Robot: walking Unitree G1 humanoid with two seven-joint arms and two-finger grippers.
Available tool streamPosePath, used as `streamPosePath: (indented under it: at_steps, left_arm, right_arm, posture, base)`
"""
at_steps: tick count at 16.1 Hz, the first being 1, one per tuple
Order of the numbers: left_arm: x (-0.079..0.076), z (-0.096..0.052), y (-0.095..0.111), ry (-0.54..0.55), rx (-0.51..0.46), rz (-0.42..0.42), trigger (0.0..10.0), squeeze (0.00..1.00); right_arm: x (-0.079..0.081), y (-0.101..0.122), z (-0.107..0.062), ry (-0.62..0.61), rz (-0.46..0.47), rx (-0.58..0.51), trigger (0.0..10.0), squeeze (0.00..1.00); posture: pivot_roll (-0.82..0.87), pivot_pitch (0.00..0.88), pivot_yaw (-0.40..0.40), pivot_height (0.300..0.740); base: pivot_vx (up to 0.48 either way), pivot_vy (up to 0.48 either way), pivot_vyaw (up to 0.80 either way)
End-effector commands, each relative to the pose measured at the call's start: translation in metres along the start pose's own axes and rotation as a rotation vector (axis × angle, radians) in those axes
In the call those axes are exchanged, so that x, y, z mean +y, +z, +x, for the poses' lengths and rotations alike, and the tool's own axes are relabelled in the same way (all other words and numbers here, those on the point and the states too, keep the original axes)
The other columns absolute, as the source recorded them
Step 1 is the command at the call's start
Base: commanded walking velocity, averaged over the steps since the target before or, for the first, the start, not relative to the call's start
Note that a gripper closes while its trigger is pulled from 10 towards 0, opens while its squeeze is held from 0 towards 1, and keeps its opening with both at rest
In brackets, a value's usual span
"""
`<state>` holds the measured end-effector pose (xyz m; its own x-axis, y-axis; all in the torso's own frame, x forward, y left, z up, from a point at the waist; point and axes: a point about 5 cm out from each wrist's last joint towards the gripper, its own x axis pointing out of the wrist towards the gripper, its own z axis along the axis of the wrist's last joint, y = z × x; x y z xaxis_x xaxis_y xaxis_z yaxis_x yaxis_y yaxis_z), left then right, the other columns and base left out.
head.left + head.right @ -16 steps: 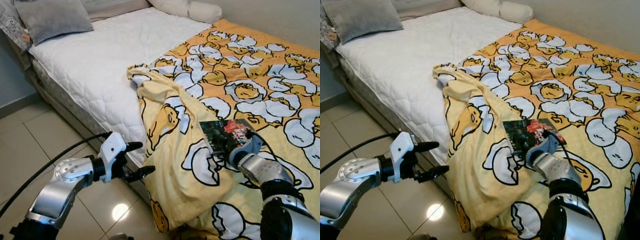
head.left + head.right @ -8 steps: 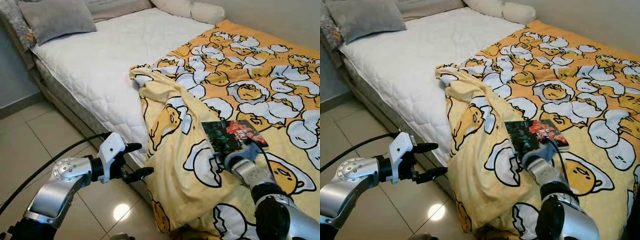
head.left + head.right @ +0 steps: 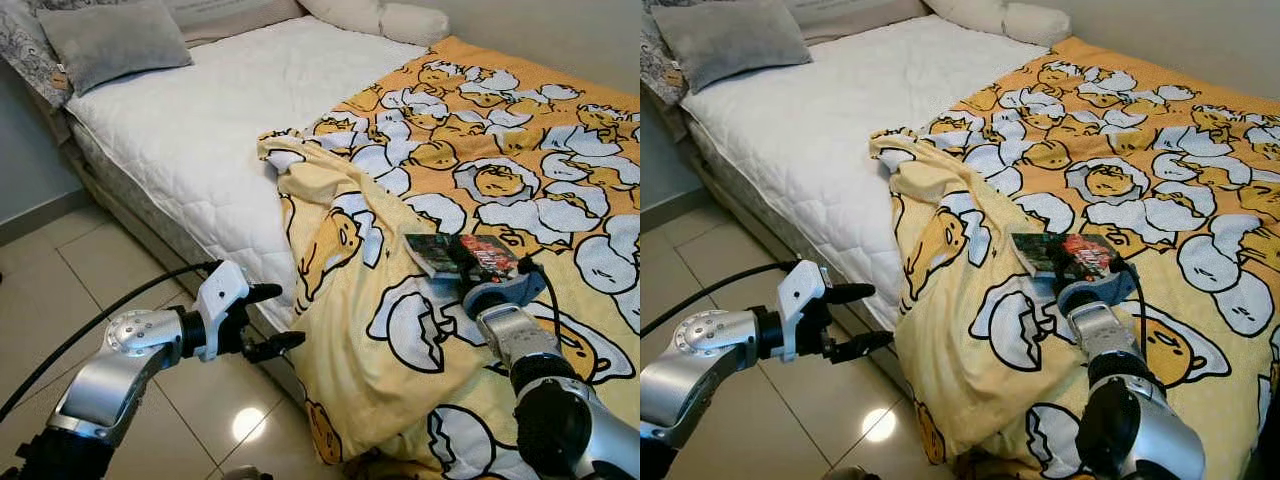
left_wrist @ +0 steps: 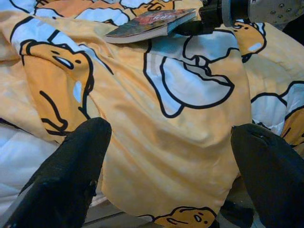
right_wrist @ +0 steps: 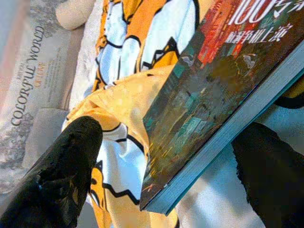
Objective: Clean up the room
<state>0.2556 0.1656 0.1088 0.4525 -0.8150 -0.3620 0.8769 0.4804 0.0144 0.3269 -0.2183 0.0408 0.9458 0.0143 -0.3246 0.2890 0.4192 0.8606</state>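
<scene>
- Paperback book (image 3: pixel 462 256) lies tilted, near edge raised, on the yellow egg-print blanket (image 3: pixel 390 350), near the bed's (image 3: pixel 200 130) side edge.
- It looks light and fairly stiff with a glossy, likely slippery cover; the soft blanket would give beneath it, so pinching the near edge across its thickness seems best.
- Right claw (image 5: pixel 161 166) is spread wide, fingers straddling the book's corner, gripping nothing yet.
- Left claw (image 3: pixel 275 318) hovers open over the floor, empty.

grey pillow (image 3: pixel 108 40), white mattress (image 3: pixel 210 120), tiled floor (image 3: pixel 60 290)
</scene>
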Motion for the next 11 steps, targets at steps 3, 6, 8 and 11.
streamPosePath:
  at_steps: [3,6,8,11]
  left_arm:
    - [0.001,0.001,0.002,-0.009,0.006,0.012,10.0,0.00]
    - [0.002,-0.004,0.002,-0.002,0.013,0.021,10.0,0.00]
    - [0.004,-0.008,0.003,0.015,0.022,0.035,10.0,0.00]
    - [0.003,-0.019,0.004,0.018,0.042,0.032,10.0,0.00]
  right_arm:
    - [0.010,0.007,0.004,0.007,0.030,-0.046,10.0,0.00]
    - [0.007,0.002,0.006,-0.088,0.080,-0.076,10.0,0.00]
    - [0.008,-0.006,0.008,-0.117,0.105,-0.069,10.0,0.00]
    - [0.007,-0.009,0.008,-0.154,0.138,-0.105,0.0,0.00]
  posture:
    - [-0.02,0.000,0.011,0.740]
    - [0.01,0.000,0.019,0.740]
    - [0.04,0.000,0.025,0.740]
    - [0.09,0.000,0.044,0.740]
  base:
    - [0.000,0.000,0.00]
    - [0.000,0.000,0.00]
    - [0.000,0.000,0.00]
    - [0.000,0.000,0.00]
